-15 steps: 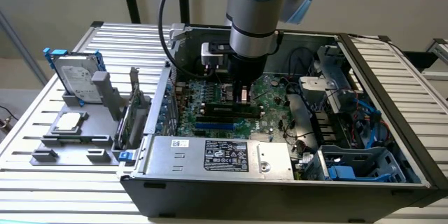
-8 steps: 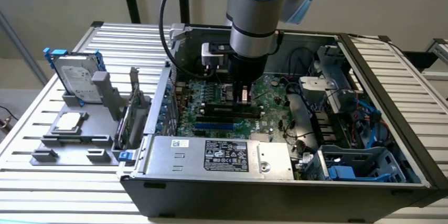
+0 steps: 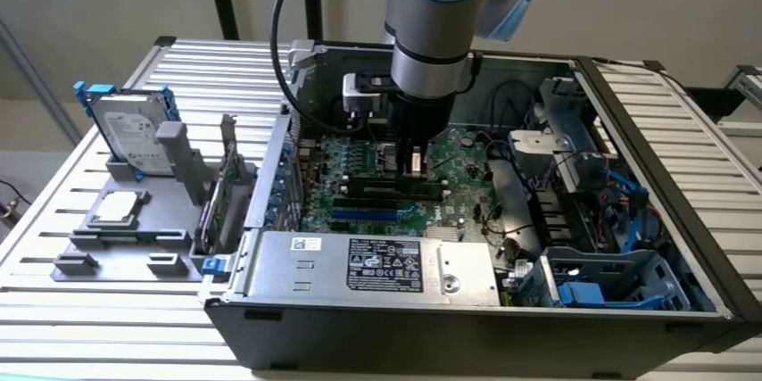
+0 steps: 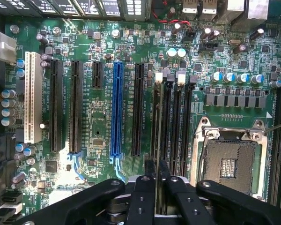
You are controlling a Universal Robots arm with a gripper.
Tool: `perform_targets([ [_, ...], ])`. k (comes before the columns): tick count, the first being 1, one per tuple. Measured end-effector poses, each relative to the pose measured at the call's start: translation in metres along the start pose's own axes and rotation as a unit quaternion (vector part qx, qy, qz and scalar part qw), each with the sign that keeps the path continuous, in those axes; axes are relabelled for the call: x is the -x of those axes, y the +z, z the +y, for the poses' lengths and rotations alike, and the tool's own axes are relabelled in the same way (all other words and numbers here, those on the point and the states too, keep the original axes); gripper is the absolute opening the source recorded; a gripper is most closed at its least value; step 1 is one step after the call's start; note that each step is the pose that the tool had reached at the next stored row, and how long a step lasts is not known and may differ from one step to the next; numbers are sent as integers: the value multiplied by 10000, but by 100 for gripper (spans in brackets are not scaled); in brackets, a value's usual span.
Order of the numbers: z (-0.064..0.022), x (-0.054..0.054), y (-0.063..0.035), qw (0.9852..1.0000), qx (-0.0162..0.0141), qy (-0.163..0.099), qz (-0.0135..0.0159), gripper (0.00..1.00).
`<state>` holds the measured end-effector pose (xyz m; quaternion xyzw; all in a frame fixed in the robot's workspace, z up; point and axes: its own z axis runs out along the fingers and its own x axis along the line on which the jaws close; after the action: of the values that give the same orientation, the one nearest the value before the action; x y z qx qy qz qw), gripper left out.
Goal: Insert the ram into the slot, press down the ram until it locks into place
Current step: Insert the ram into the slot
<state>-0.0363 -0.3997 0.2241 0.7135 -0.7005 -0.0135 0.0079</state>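
1. One robot arm reaches straight down into an open computer case [image 3: 666, 176] that lies on a slatted table [image 3: 84, 318].
2. Its end effector [image 3: 412, 169] hangs low over the green motherboard [image 3: 470, 162], near the middle of the case.
3. In the exterior view the black fingers are clamped on the ram [image 3: 413, 163], which stands on edge between them with a pale label showing.
4. In the wrist view the end effector [image 4: 156, 167] has its two fingers drawn close together, and only a thin strip shows between them.
5. Four long black memory sockets lie side by side next to the open CPU socket [image 4: 229, 161]. The fingertips sit over about the middle of the slot [image 4: 158, 122] farthest from that socket.
6. Whether the ram is already seated in the slot cannot be told; the white end clip [image 4: 159, 78] at the slot's far end is in plain sight.
7. The blue slot [image 4: 116, 110] lies well apart from the fingers, beyond one black expansion slot.
8. On the table at the exterior view's left, a hard drive [image 3: 134, 131] stands upright in a grey holder.
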Motion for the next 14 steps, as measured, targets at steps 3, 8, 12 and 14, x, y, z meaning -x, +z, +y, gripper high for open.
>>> perform_targets([
  [3, 1, 0, -13, 10000, 0, 1, 0, 22],
  [8, 12, 1, -151, 10000, 0, 0, 0, 22],
  [12, 36, 3, -269, 10000, 0, 0, 0, 22],
  [14, 42, 3, -290, 10000, 0, 0, 0, 19],
])
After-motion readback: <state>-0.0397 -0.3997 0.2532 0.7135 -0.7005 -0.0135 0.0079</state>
